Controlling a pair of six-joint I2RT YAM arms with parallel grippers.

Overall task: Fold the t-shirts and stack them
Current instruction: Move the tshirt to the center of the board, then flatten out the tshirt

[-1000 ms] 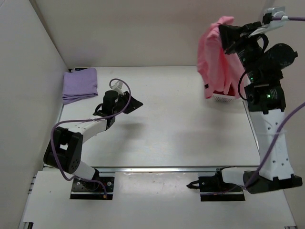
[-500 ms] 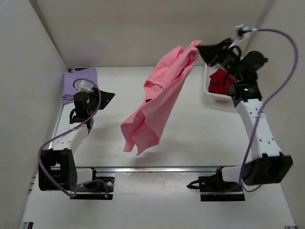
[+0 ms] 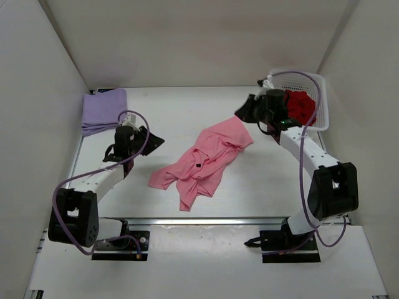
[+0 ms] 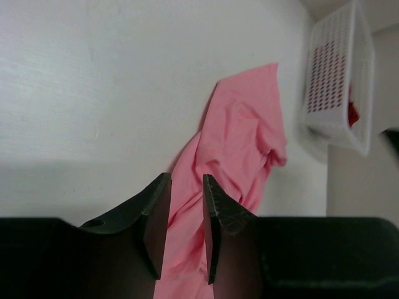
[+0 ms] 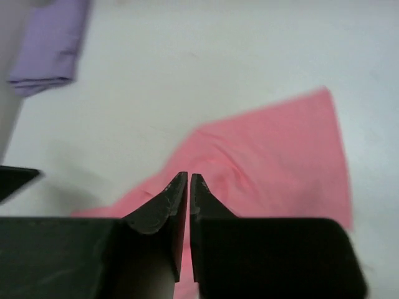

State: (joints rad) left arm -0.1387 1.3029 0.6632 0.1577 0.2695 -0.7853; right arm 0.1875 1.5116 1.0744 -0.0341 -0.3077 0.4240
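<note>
The pink t-shirt (image 3: 206,162) lies crumpled on the table's middle, also in the left wrist view (image 4: 243,143) and the right wrist view (image 5: 280,156). A folded lavender t-shirt (image 3: 104,111) rests at the back left corner (image 5: 47,43). The dark red t-shirt (image 3: 300,107) sits bunched in the white basket (image 3: 296,71). My right gripper (image 3: 243,111) hovers just past the pink shirt's far right corner, its jaws a narrow slit apart (image 5: 189,175), holding nothing. My left gripper (image 3: 156,140) is open and empty (image 4: 186,177), left of the pink shirt.
The white lattice basket (image 4: 336,81) stands at the back right corner against the wall. White walls close in the table at left, back and right. A purple cable loops over each arm.
The right arm swung the pink shirt from above the basket to the table's middle and let it go; it now lies flat. The left arm shifted slightly.
</note>
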